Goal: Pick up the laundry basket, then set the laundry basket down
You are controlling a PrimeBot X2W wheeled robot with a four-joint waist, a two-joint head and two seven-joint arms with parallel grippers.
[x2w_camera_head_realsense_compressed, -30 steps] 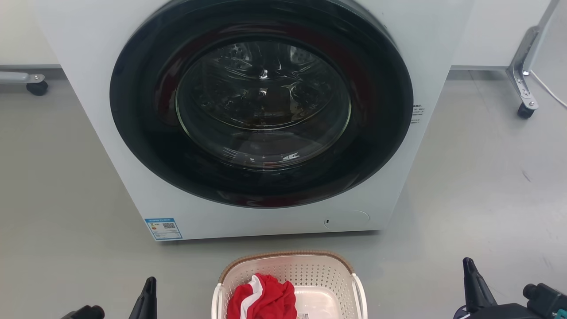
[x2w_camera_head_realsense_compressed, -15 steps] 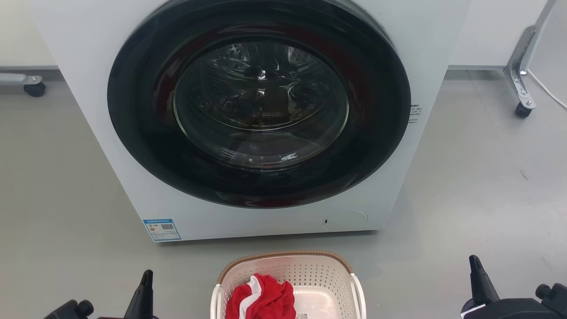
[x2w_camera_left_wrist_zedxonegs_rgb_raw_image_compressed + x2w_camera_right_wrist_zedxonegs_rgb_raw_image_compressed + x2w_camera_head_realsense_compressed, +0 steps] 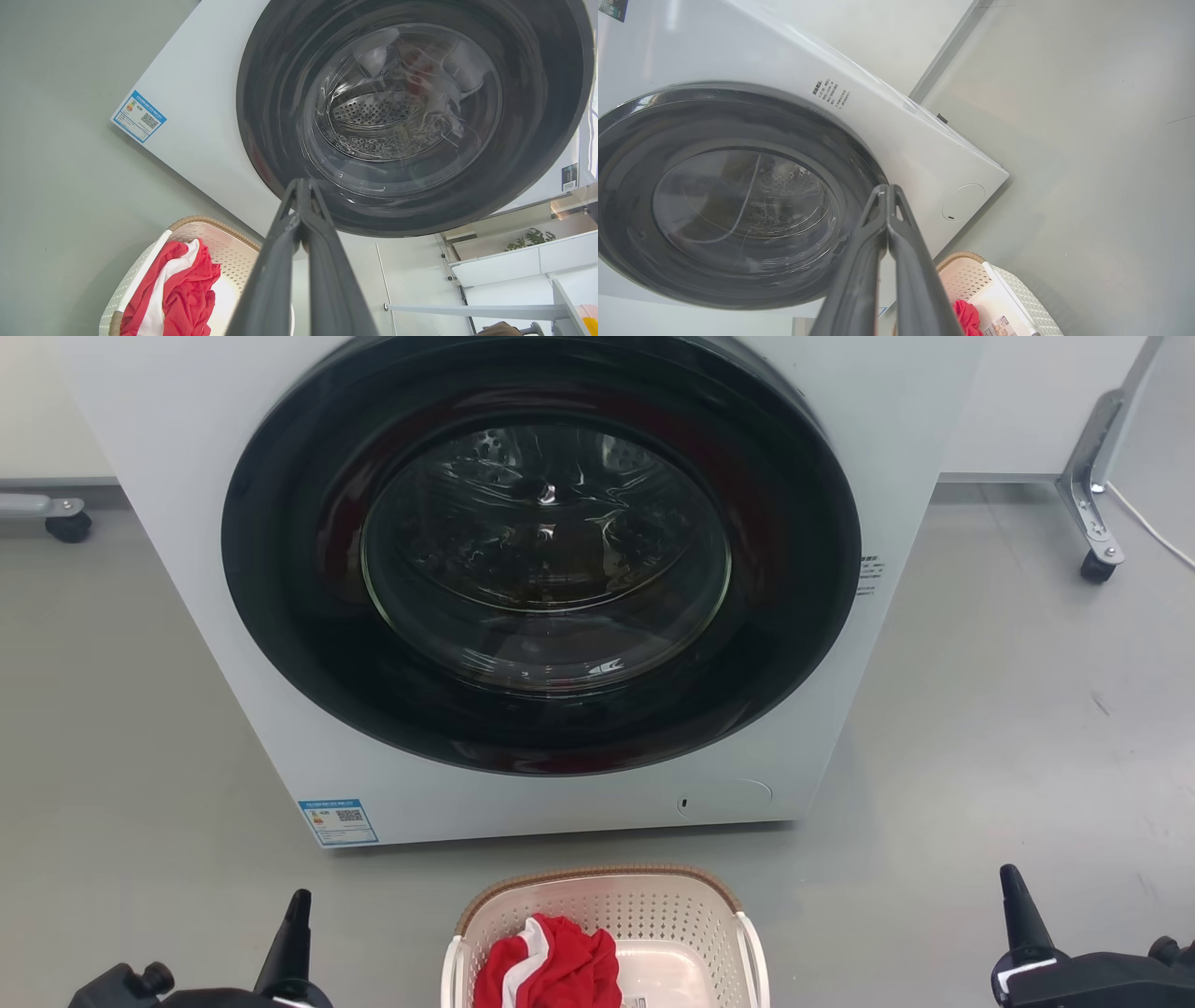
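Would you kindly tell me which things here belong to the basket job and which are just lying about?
For the job:
laundry basket
left gripper, shut, clear of the basket
right gripper, shut, clear of the basket

Just about:
washing machine
red and white cloth, lying in the basket
wheeled metal leg

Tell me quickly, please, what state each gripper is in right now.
Left gripper: closed, holding nothing.
Right gripper: closed, holding nothing.
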